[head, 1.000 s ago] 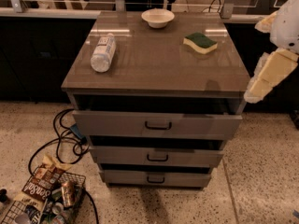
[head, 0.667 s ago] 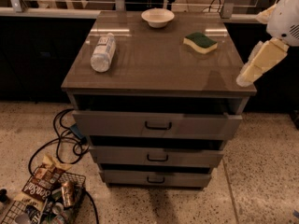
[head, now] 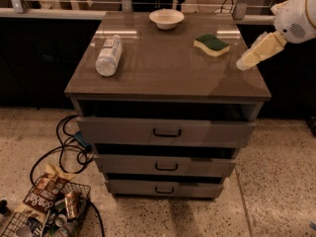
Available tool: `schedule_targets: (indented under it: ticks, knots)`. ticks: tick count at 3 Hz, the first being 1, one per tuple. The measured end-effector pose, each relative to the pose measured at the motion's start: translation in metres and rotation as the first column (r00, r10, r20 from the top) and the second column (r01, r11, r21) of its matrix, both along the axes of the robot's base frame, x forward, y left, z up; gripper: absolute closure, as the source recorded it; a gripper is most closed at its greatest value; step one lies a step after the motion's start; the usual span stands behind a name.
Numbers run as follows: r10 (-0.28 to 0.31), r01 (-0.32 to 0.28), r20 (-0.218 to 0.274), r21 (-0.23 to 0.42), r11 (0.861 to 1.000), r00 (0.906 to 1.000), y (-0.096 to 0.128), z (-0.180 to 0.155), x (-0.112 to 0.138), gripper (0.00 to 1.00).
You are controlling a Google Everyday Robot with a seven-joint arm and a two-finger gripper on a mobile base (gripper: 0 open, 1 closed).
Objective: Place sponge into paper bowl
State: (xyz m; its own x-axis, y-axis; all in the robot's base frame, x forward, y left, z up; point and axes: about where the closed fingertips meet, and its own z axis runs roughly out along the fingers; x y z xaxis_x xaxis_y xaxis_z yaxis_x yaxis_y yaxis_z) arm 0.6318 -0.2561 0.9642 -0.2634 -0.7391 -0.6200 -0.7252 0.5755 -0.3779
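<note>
The hand (head: pixel 247 60) has moved in over the right edge of the surface (head: pixel 168 73), closer to the sponge (head: pixel 211 45), which lies untouched well apart from the bowl (head: pixel 167 19), so the grasp looks still ahead; the hand is wide open.

Tool (head: pixel 244 62) over the cabinet (head: pixel 168 78) right edge, its arm (head: pixel 296 19) beyond the right border; wire basket (head: pixel 19 220) partly beyond the bottom

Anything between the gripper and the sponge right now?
No. In the camera view the gripper hangs at the right edge of the cabinet top, and only bare top lies between it and the sponge.
</note>
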Motion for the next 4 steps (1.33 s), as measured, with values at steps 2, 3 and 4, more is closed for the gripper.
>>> schedule_targets:
  ticks: [2, 3, 4]
  knots:
    - [-0.089, 0.084, 0.016, 0.221, 0.972, 0.9959, -0.012, -0.033, 0.063, 0.0]
    - [-0.089, 0.084, 0.016, 0.221, 0.972, 0.9959, -0.012, -0.033, 0.063, 0.0]
    - [-0.093, 0.09, 0.001, 0.252, 0.964, 0.9957, -0.011, -0.046, 0.079, 0.0]
